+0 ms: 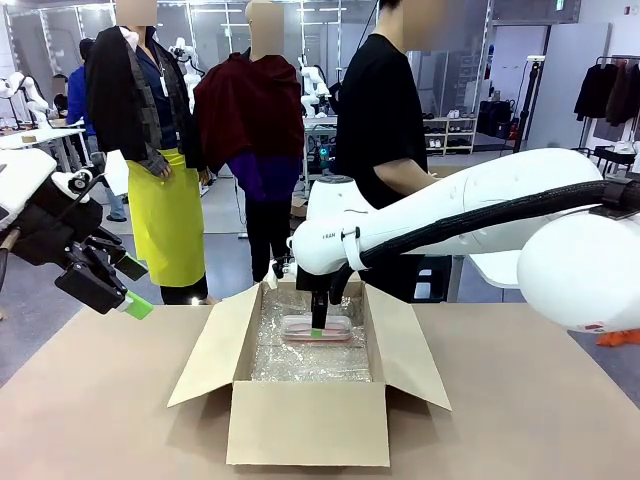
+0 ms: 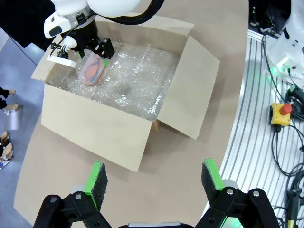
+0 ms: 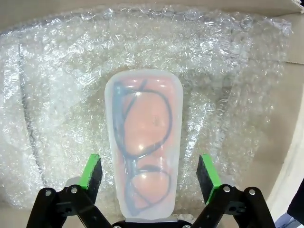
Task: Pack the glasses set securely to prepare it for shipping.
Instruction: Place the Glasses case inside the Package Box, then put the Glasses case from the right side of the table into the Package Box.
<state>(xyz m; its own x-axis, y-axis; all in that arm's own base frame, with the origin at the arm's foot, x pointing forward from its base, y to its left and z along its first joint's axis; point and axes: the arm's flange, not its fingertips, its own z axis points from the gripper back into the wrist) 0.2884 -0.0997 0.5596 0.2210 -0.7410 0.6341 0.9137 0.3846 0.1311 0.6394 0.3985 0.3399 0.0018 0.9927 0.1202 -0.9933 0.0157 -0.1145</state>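
Right gripper (image 3: 148,166): nearest the right wrist lens; jaws apart, one green pad on each side of the pink case (image 3: 145,142), with a slim gap visible at both sides; we judge it is not gripping.
Pink case: lies flat on the bubble wrap (image 3: 228,71), lengthwise up the centre of the right wrist frame; dark glasses show through the lid; in the front view it sits at the centre, toward the box's back wall.
Bubble wrap: lines the floor of the box; nothing covers the case from above.
Cardboard box (image 1: 305,425): centre bottom of the front view; all flaps open and splayed.
Left gripper (image 2: 153,171): jaws wide apart and empty; bottom of its own frame, over bare table (image 2: 180,156), well apart from the box.
Person (image 1: 385,110): top centre of the front view, behind the box.
Contents count: we list one case in the box.
Risk, withdrawal: a skewed lift could let a pad catch the case's edge or snag the wrap, dragging the case off its spot.
Risk, shipping: we judge the case loose; with no wrap over it and the flaps unsealed, it could slide and knock the walls.
Risk, flaps: either arm passing low could bend a flap or push the box.
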